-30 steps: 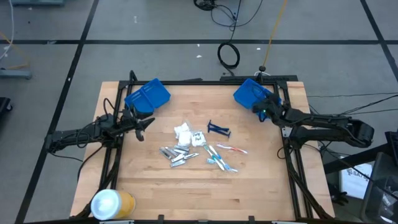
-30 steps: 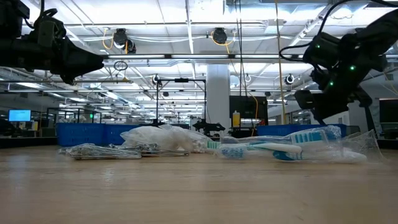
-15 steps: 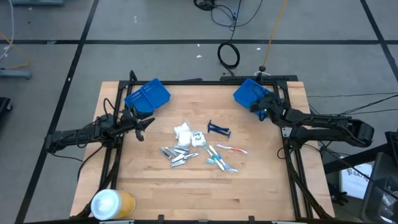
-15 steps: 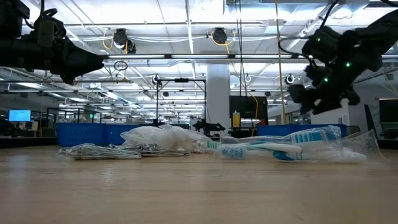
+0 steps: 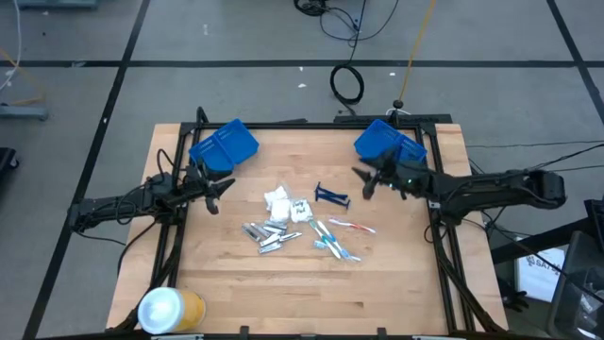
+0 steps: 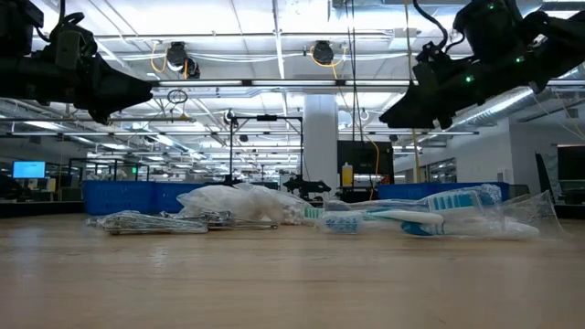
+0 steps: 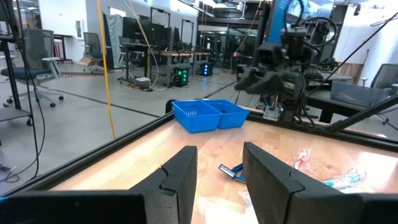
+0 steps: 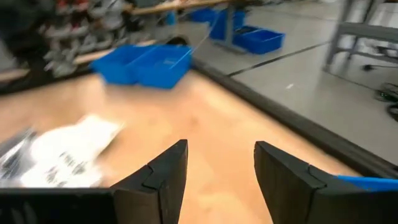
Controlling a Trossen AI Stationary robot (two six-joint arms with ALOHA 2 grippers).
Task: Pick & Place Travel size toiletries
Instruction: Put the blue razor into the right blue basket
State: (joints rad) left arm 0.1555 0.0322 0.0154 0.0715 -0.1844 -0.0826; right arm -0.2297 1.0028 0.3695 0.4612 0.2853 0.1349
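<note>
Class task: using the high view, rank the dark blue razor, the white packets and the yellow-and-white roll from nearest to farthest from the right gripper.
From the right gripper:
1. Dark blue razor, just beside it, mid-table.
2. White packets, farther toward the left arm.
3. Yellow-and-white roll, at the far near-left corner.

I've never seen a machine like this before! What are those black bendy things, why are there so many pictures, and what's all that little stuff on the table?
The black bendy things are two robot arms at a wooden table. Each ends in a two-finger gripper. One camera looks straight down, one sits at table height, and one rides on each wrist. The left gripper waits open by the left edge. The right gripper is open above the table, near the dark blue razor. Neither holds anything. In the middle lie white packets, silver tubes and toothbrushes. Two blue bins sit at the back corners, and a yellow-and-white roll lies at the front.
</note>
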